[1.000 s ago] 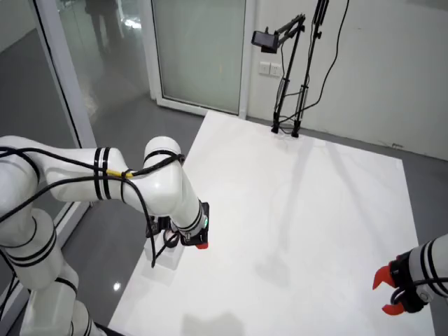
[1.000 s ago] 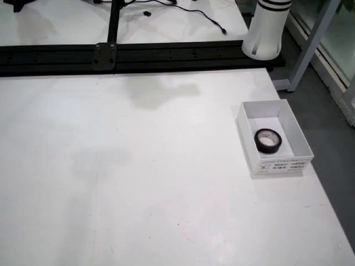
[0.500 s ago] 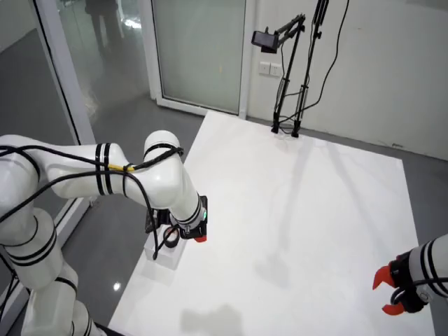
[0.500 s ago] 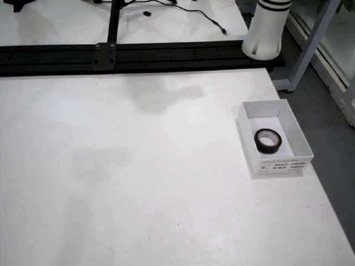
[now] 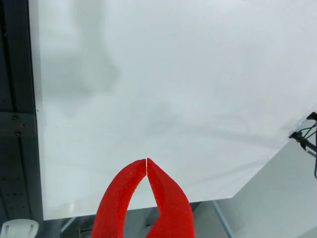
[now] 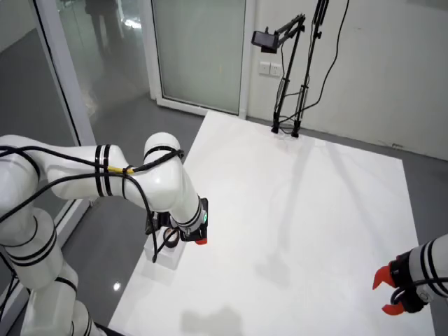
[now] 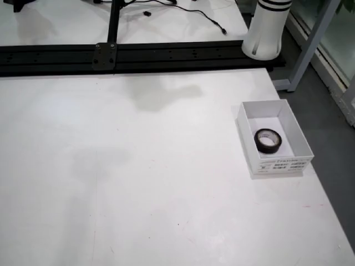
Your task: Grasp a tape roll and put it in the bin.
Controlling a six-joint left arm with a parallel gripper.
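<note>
Tape roll: a small black tape roll [image 7: 268, 141] lay flat on the floor of the bin, toward the wall nearer the camera in the view from above the table; its hole faced up; nothing was touching it.
Bin: a shallow white open-topped box [image 7: 248, 145] stood near the right edge of the table in that same view, with a printed label on its near wall; judged from how things lay, the roll was already where the task wanted it.
Handling: the roll looked light and stiff, a hard ring that should not deform under a pinch; its wound outer face was probably a little slick; the sound hold would be one finger inside the hole and one outside, across the wall of the ring, or else across its full width.
Gripper: in the view that rides on the gripper, the red gripper [image 5: 147, 160] had its jaws closed tip to tip with nothing between them.
Surface: the white table [image 7: 138, 183] was smooth, matte and bare around the bin; soft shadows lay across it.
Room: the side view showed grey flooring, glass partitions, a camera stand [image 6: 288, 77] at the far table edge, and a second arm's red claw [image 6: 389, 290] at lower right.
</note>
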